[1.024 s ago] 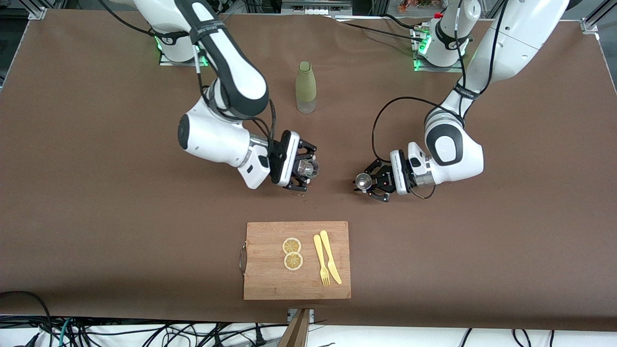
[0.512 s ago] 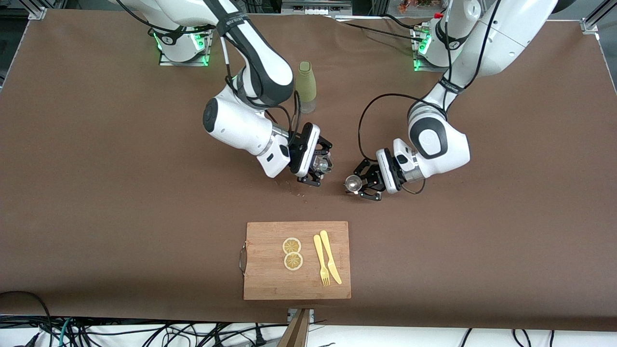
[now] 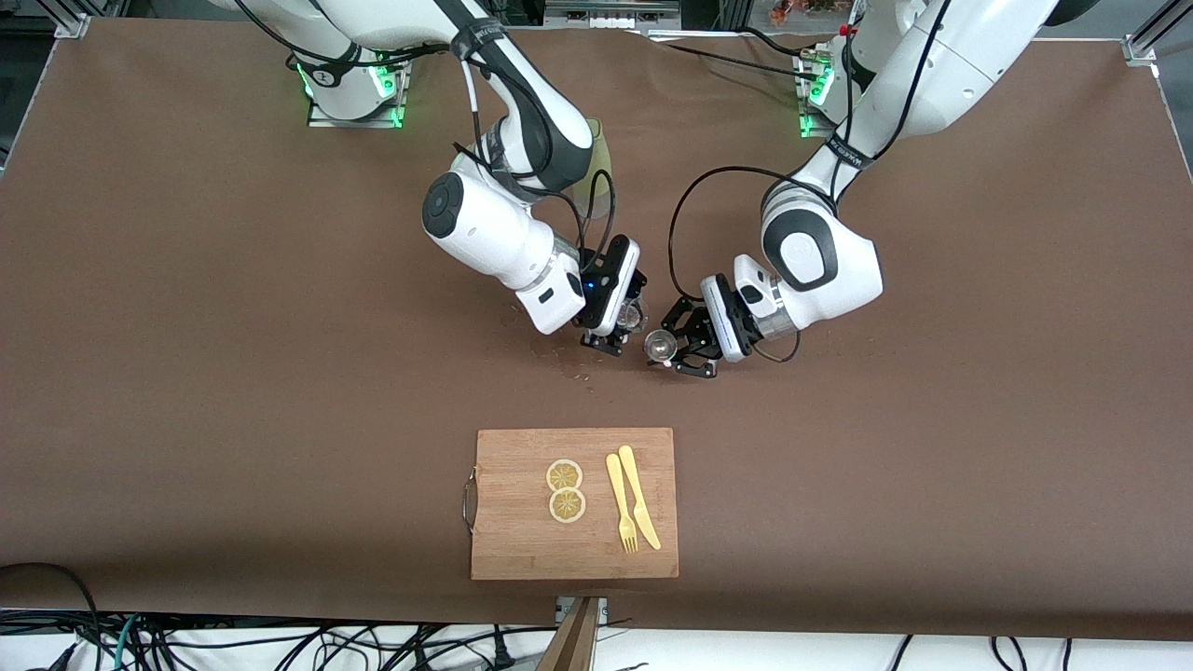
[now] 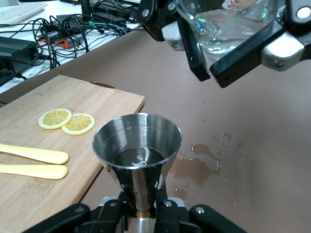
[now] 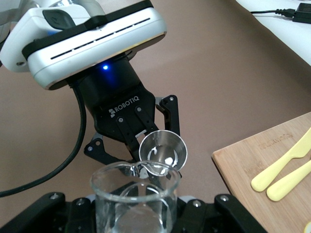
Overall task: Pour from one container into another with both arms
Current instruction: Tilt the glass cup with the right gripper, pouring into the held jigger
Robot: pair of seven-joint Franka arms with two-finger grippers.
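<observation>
My left gripper [image 3: 678, 347] is shut on the stem of a steel jigger [image 3: 660, 346], held upright a little above the table's middle. In the left wrist view the jigger [image 4: 137, 143] has a little clear liquid in its bowl, with the gripper [image 4: 144, 206] clamped below it. My right gripper [image 3: 623, 324] is shut on a clear glass beaker [image 3: 635, 317], right beside the jigger. The right wrist view shows the beaker [image 5: 133, 201] in its gripper [image 5: 136, 216], its lip close to the jigger [image 5: 163, 151].
A wet spill [image 4: 194, 167] and drops lie on the brown cloth under the grippers. Nearer the front camera sits a wooden cutting board [image 3: 522, 550] with two lemon slices [image 3: 565, 490], a yellow fork [image 3: 621, 503] and knife [image 3: 639, 497]. A green bottle [image 3: 599, 154] stands partly hidden by the right arm.
Both arms have swung toward each other over the table's middle. The beaker and the jigger, a wide gap apart a second ago, are now almost touching.
</observation>
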